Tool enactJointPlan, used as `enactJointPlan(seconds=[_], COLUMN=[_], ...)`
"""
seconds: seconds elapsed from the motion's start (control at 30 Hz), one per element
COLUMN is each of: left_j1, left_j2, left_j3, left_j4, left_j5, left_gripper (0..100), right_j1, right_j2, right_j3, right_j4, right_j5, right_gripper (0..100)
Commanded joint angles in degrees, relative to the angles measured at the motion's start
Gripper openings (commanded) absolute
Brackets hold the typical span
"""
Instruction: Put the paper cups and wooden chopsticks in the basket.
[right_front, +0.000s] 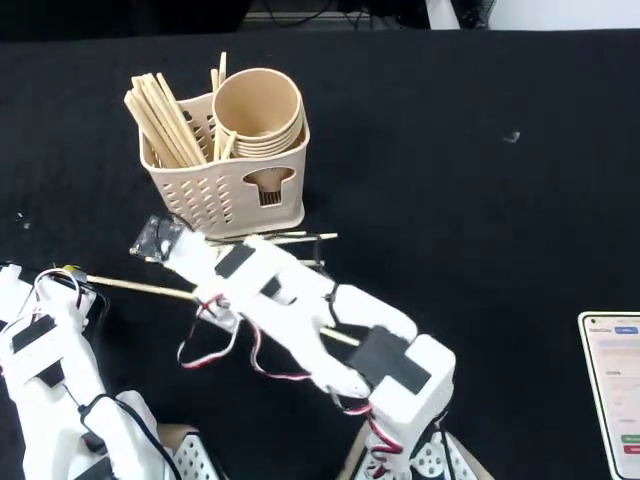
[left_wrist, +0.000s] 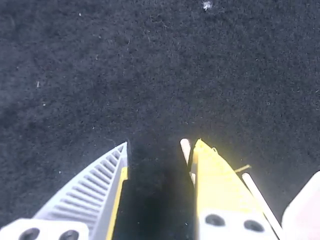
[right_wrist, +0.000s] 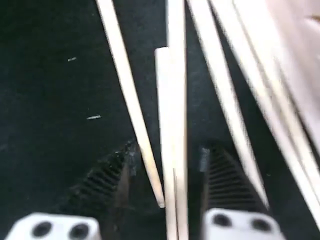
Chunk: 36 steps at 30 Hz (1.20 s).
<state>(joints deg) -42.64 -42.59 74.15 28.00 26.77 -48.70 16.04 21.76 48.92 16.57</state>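
- The right claw (right_wrist: 167, 150) has its jaws partly open, straddling three loose chopsticks (right_wrist: 172, 100) that lie flat on the desk (right_wrist: 50, 100); more sticks lie just beside it.
- The basket (right_front: 225, 195) stands just beyond this claw and holds the stacked paper cups (right_front: 258, 105) and a chopstick bundle (right_front: 165, 120).
- The left claw (left_wrist: 161, 145) has its jaws apart over bare desk, and a single chopstick (left_wrist: 186, 150) has its tip against the claw's yellow finger.

Readable text: none could be made out.
Screen (right_front: 612, 390): lay at the table's (right_front: 480, 200) right edge; its lines of print and small coloured marks were too small to read.
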Motion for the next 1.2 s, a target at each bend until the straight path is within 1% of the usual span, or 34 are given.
enactJointPlan(seconds=[0.0,0.13,0.23,0.53,0.83,1.0,1.17], left_j1=[0.13,0.13,0.13,0.13,0.13,0.13,0.13], left_j2=[-0.7,-0.7,-0.7,-0.7,-0.44,-0.26,-0.26], left_j3=[-0.57,-0.57,-0.57,-0.57,-0.57,-0.57,-0.57], left_j4=[-0.62,-0.62,-0.62,-0.7,-0.88,-0.97,-0.97], left_j5=[0.0,0.0,0.0,0.0,0.0,0.0,0.0], left_gripper=[21,21,21,21,21,21,21], right_j1=[-0.26,-0.26,-0.26,-0.09,4.4,8.44,5.71], right_j2=[-0.13,-3.74,-9.98,-27.65,-46.11,-56.48,-67.03], right_j3=[-1.27,1.19,4.53,15.87,21.93,22.55,20.44], right_j4=[1.05,1.58,2.37,-0.18,0.18,0.09,-0.97], right_j5=[-0.35,-0.44,-0.44,-0.44,-0.62,-0.79,-0.97], right_gripper=[2.2,1.1,1.0,1.0,1.0,1.0,1.0])
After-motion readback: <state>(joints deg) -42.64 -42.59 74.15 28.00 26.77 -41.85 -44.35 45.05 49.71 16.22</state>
